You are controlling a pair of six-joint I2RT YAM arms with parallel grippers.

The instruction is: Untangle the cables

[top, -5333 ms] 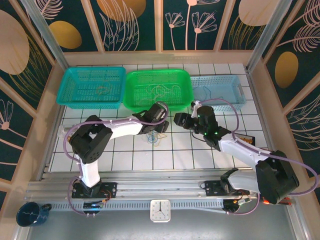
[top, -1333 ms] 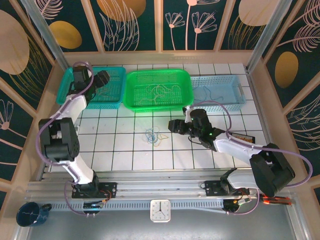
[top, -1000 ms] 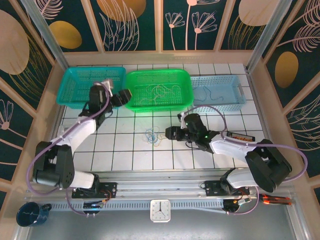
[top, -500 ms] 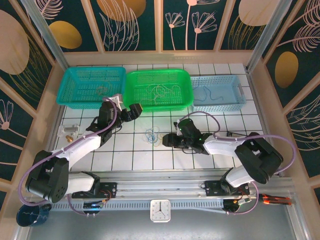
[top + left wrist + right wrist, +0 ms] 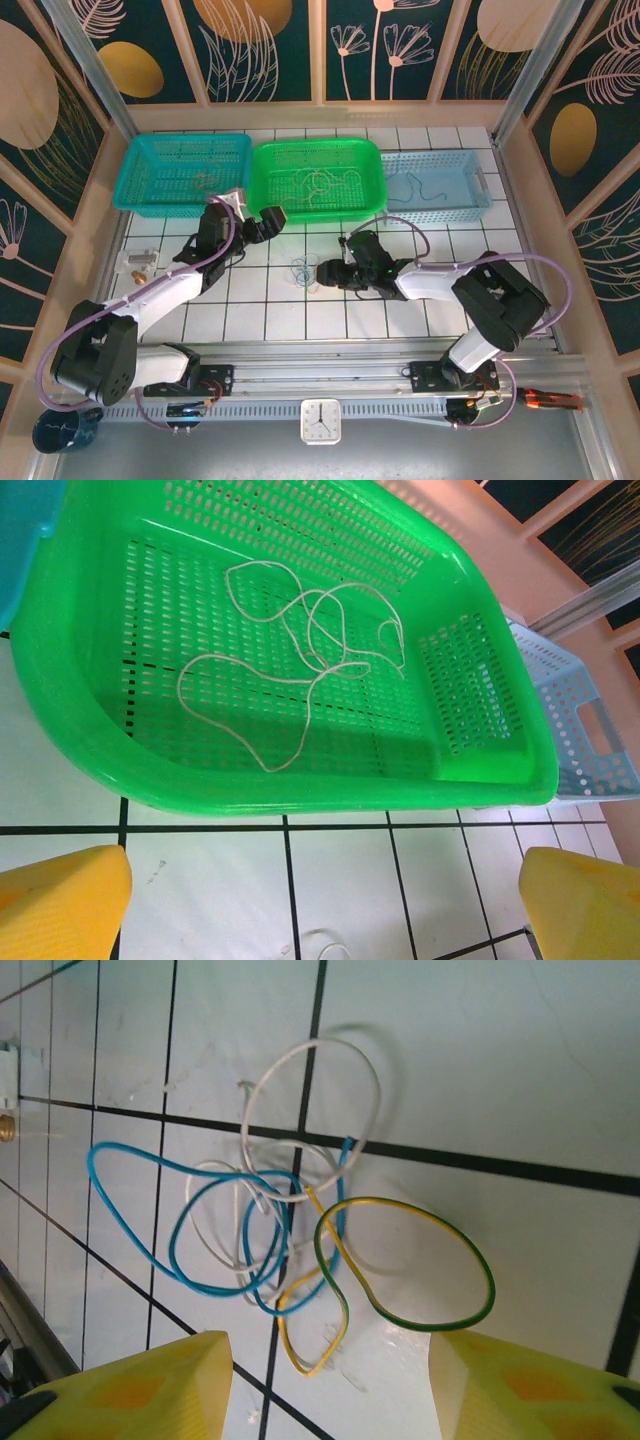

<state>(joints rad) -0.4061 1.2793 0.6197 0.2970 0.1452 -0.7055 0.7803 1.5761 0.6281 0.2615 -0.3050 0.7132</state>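
Note:
A tangle of cables [image 5: 305, 272] lies on the white tiled table, near the middle. In the right wrist view it is blue, white and yellow-green loops [image 5: 290, 1230] wound through each other. My right gripper [image 5: 326, 273] sits low just right of it, open. The yellow loop's end reaches just between its yellow fingertips [image 5: 140, 1390], touching neither. My left gripper [image 5: 270, 222] hovers open by the green basket's front rim, above and left of the tangle. Between its fingertips [image 5: 60, 900] is bare tile, with a bit of white cable [image 5: 328, 945] at the frame's bottom edge.
Three baskets stand along the back: teal [image 5: 135, 170], green [image 5: 330, 215] holding loose white cables [image 5: 300, 650], and light blue [image 5: 480, 185] holding a blue one [image 5: 425, 190]. A small brass part [image 5: 138, 262] lies at the left. Both arm cords loop over the tiles.
The left arm swung from the teal basket down to the green basket's front and its jaws opened fully. The right gripper slid left and lower, up to the tangle.

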